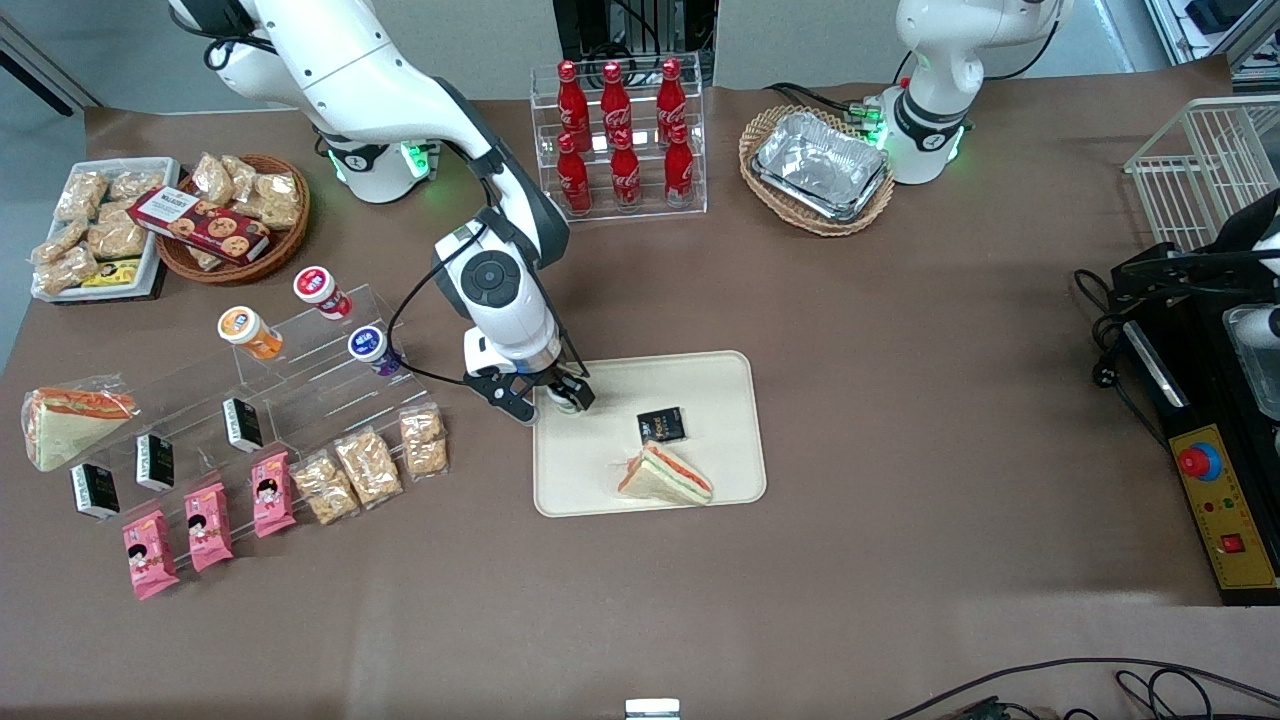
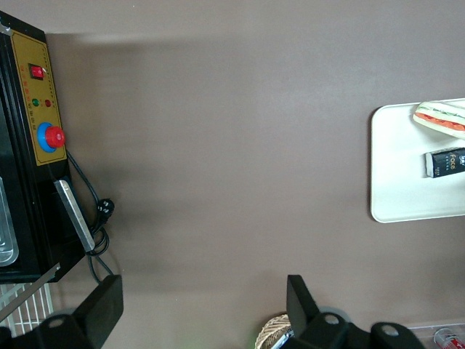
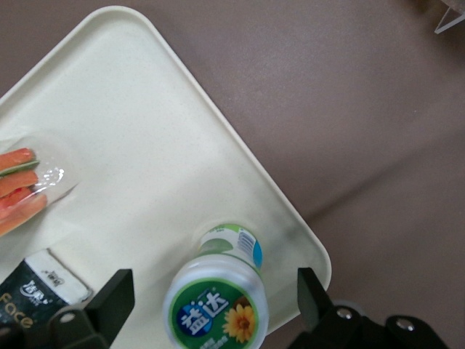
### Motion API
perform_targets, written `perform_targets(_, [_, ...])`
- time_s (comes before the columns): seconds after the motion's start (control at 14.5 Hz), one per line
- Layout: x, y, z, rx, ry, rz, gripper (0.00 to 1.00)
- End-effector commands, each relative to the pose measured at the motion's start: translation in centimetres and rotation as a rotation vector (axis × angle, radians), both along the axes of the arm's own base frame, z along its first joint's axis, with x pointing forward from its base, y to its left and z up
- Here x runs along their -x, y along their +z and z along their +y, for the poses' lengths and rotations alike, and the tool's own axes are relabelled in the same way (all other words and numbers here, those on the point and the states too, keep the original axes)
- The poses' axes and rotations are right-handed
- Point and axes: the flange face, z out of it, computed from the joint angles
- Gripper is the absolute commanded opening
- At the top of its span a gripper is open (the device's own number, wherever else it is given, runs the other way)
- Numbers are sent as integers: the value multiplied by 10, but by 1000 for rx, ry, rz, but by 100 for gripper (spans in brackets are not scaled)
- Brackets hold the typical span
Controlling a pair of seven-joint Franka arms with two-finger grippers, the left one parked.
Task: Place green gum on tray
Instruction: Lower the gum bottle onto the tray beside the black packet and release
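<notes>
Gripper (image 3: 211,305) released, fingers wide apart around green gum (image 3: 218,291) standing on tray (image 1: 720,430) near a corner; placement looks done, next: lift clear w/o tipping jar.

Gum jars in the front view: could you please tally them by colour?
green gum: 1, on the tray, between the open gripper's fingers
orange jar: 1
red jar: 1
purple jar: 1
Total: 4
</notes>
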Motion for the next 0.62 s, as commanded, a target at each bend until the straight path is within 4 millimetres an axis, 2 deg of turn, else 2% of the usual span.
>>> perform_targets(0.0, [-4, -2, 4, 3, -7, -20, 100])
perform_targets(0.21, [-10, 4, -2, 4, 1, -28, 100])
perform_targets(0.35, [-15, 29, -6, -1, 2, -38, 100])
perform_targets(0.55, [-25, 77, 1, 17, 35, -7, 100])
